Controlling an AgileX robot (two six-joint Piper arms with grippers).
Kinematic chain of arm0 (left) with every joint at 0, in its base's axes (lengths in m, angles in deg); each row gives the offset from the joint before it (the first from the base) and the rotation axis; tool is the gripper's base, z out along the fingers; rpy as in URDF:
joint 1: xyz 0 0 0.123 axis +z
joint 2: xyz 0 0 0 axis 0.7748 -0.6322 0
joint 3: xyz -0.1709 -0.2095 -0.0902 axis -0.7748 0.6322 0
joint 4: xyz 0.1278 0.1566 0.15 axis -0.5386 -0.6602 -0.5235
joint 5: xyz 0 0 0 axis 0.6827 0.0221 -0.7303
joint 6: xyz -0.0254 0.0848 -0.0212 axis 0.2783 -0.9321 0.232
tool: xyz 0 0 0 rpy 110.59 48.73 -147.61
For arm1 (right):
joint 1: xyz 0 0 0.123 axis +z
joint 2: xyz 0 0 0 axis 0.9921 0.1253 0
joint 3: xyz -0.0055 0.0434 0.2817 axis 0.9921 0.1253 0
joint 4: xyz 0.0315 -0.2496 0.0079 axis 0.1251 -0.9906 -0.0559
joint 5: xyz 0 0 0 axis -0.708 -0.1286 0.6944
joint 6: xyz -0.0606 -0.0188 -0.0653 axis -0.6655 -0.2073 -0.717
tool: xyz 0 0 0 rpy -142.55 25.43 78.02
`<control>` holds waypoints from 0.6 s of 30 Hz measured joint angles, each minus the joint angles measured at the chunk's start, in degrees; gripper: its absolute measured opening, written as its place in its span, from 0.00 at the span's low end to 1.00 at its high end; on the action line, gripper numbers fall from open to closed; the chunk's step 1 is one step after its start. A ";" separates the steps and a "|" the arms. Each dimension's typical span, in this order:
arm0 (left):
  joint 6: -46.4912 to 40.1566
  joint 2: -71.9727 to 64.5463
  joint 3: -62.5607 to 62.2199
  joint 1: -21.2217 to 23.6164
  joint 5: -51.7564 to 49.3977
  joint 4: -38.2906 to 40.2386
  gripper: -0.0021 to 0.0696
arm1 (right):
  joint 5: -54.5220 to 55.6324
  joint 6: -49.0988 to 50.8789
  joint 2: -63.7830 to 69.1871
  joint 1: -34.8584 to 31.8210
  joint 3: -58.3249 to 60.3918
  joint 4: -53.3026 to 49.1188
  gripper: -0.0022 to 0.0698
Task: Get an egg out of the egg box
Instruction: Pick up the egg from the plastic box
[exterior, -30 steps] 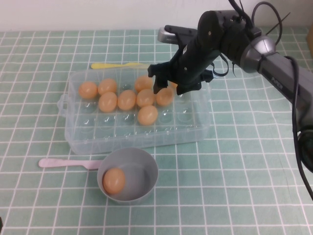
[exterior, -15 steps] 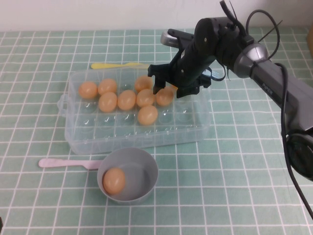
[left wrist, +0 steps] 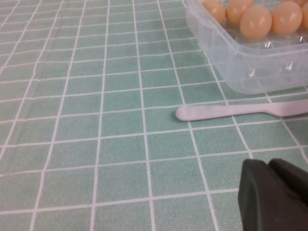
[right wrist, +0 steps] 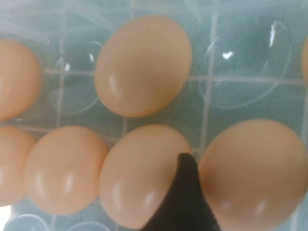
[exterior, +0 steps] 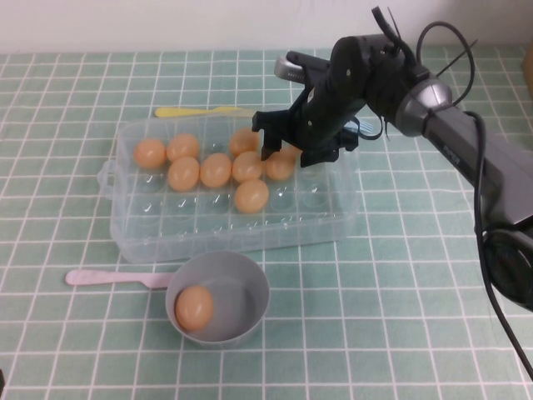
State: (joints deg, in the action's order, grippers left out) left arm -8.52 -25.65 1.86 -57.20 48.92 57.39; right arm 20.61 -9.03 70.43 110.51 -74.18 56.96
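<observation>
Since the earlier frames the right arm has shifted slightly left and toward the near side and lowered its claw further into the egg box; eggs, bowl and utensils lie unchanged.

Table (exterior: 416, 333): covered in a green cloth with a white grid.

Right arm (exterior: 466, 142): reaches in from the right and ends over the far right part of the egg box.

Egg box (exterior: 241, 237): clear plastic, at the middle of the table, its long side running left to right. Eggs fill the far left and centre dimples; the near row and right end show bare dimples.

Right claw (exterior: 285, 150): fingers parted, spread to either side of the egg (exterior: 280, 165) at the right end of the cluster. The right wrist view shows one dark fingertip (right wrist: 185, 197) wedged between that egg (right wrist: 255, 173) and its neighbour (right wrist: 139, 175), touching both. Not clenched on anything.

Grey bowl (exterior: 250, 287): round, just near of the egg box, with one egg (exterior: 194, 307) inside, left of centre.

Left claw (left wrist: 274, 197): only a dark edge shows in the left wrist view, low above the table near the pink utensil; it is closed.

Pink utensil (exterior: 117, 277): flat on the table, left of the bowl, just near of the egg box.

Yellow utensil (exterior: 200, 112): flat on the table, just beyond the far edge of the egg box.
</observation>
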 joint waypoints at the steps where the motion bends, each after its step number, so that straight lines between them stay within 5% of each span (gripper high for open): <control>1: 0.00 0.00 0.00 0.00 0.00 0.00 0.02 | 0.00 0.00 0.41 0.00 0.00 0.00 0.72; 18: 0.00 0.00 0.00 0.00 0.00 0.00 0.02 | 0.00 0.00 0.96 0.00 -0.09 0.00 0.69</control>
State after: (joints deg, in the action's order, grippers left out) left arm -8.52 -25.65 1.86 -57.20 48.92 57.39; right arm 20.61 -9.03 71.39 110.51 -74.27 56.96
